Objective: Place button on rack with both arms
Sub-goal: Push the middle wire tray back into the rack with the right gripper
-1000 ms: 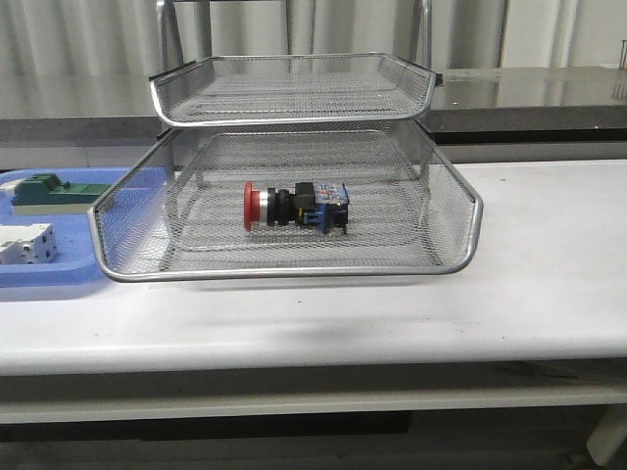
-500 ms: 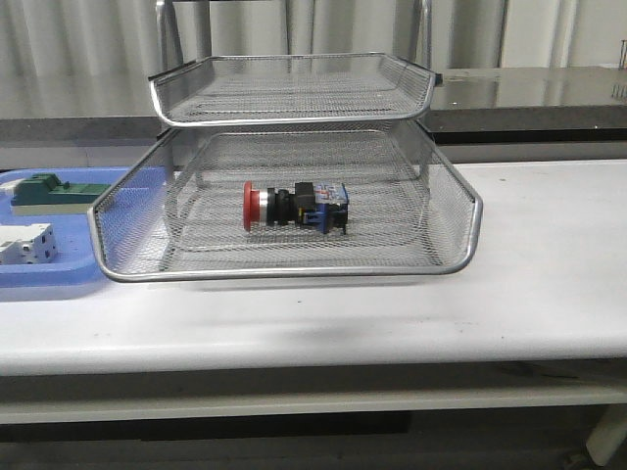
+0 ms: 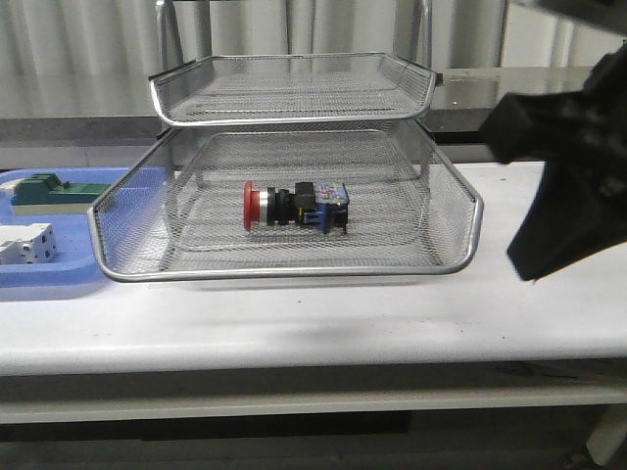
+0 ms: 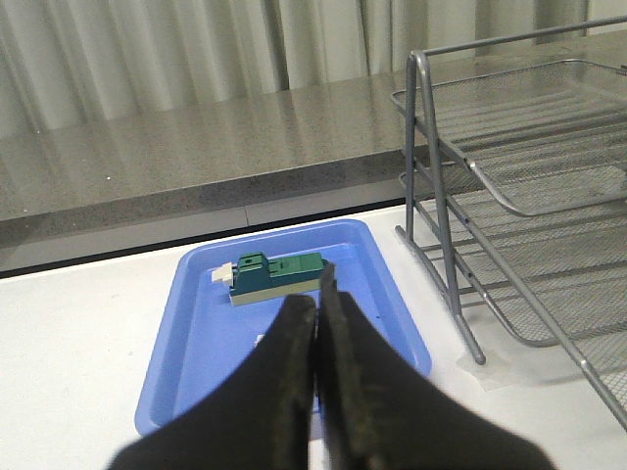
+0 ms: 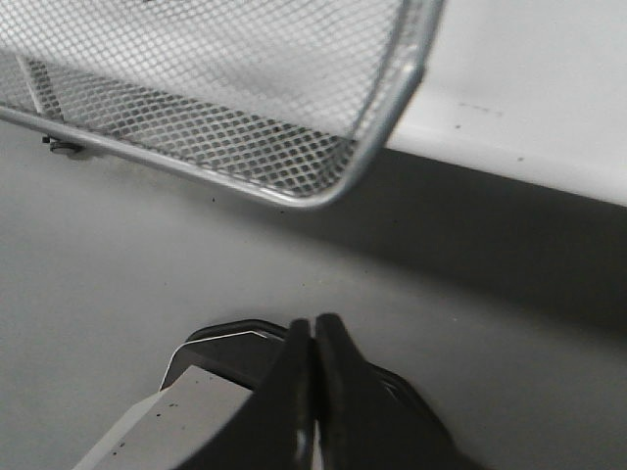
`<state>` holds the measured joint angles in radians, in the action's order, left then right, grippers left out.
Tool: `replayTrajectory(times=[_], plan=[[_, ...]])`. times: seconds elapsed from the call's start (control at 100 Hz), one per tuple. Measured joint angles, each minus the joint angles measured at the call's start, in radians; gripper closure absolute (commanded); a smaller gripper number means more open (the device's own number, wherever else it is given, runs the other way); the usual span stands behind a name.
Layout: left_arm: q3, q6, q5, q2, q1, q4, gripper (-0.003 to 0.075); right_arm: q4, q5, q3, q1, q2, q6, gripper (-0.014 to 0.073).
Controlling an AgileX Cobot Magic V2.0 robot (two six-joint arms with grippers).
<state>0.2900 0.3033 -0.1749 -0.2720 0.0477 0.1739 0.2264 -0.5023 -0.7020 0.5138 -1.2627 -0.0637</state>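
Left end effector point(image 4: 315, 323): its two dark fingers are pressed together with nothing between them, hanging above the flat blue plastic tray point(image 4: 196, 343), on which a green block-shaped component point(image 4: 279, 277) lies. Right end effector point(image 5: 313, 352): its fingers likewise meet, gripping nothing, above the white surface point(image 5: 147, 274) just beside a corner of the two-tier silver wire-mesh rack point(image 5: 323, 127). In the front view the right arm point(image 3: 573, 157) appears as a large dark blurred mass at the right edge, near the rack's right side; the end effector itself can be made out there.

The red-headed push-button switch with silver collar, black body and blue rear block point(image 3: 294, 207) lies on its side in the pulled-out lower tray of the rack point(image 3: 294, 264), red head toward the left, roughly central on the mesh floor. The upper tray point(image 3: 294, 88) sits above it. The blue tray lies to the rack's left, holding the green component and a white boxy component point(image 3: 24, 243).

Compared with half a second earlier, the right arm has entered the front view; button, rack and tray contents are unchanged in position.
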Motion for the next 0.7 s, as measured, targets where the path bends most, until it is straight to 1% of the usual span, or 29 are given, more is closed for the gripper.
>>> replayTrajectory(times=[0.23,0.37,0.52,0.7], plan=[[0.0,0.0,0.0,0.0,0.0,0.0,0.0716,0.006,0.107,0.0,0.103,-0.125,0.0,0.066],[0.0,0.0,0.0,0.0,0.0,0.0,0.0716,0.006,0.169,0.0,0.148,-0.174,0.001,0.066],[0.0,0.0,0.0,0.0,0.0,0.0,0.0716,0.006,0.232,0.0,0.17,-0.216,0.001,0.066],[0.0,0.0,0.0,0.0,0.0,0.0,0.0716,0.008,0.284,-0.002,0.17,-0.255,0.001,0.066]])
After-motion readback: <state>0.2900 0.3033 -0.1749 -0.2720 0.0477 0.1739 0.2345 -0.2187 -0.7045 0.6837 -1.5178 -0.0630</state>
